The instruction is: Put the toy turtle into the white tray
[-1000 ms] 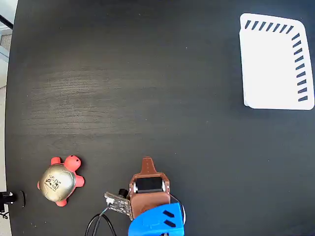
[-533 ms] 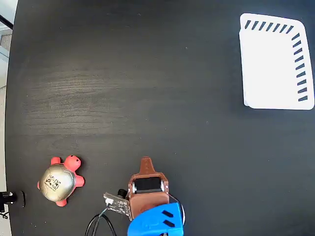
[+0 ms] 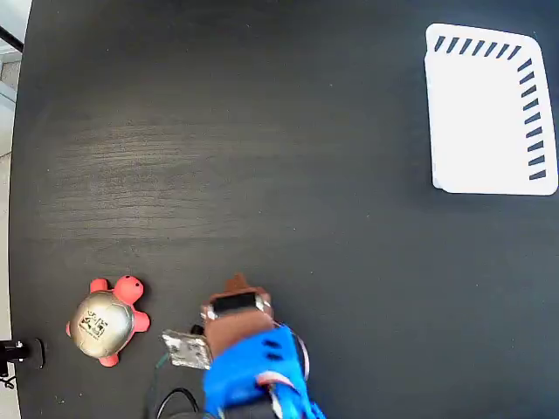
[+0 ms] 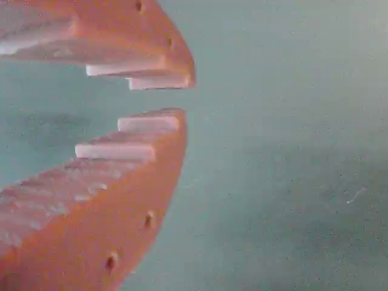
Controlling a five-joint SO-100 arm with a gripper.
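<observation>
One turtle: the toy turtle [image 3: 106,321] is sitting on the table [image 3: 262,157] at 8 o'clock, untouched.
Gripper: the gripper [image 4: 179,97] is hanging just beside it at 3 o'clock, fingers slightly apart, holding nothing; prob. lining up for approach.
Tray: the white tray [image 3: 485,109] is waiting at 2 o'clock, well apart.

In the fixed view the blue arm [image 3: 253,375] runs off the black table's [image 3: 262,157] bottom edge and blurs with motion. The wrist view crops the orange toothed gripper [image 4: 182,97] at left; the surface behind is hazy.
</observation>
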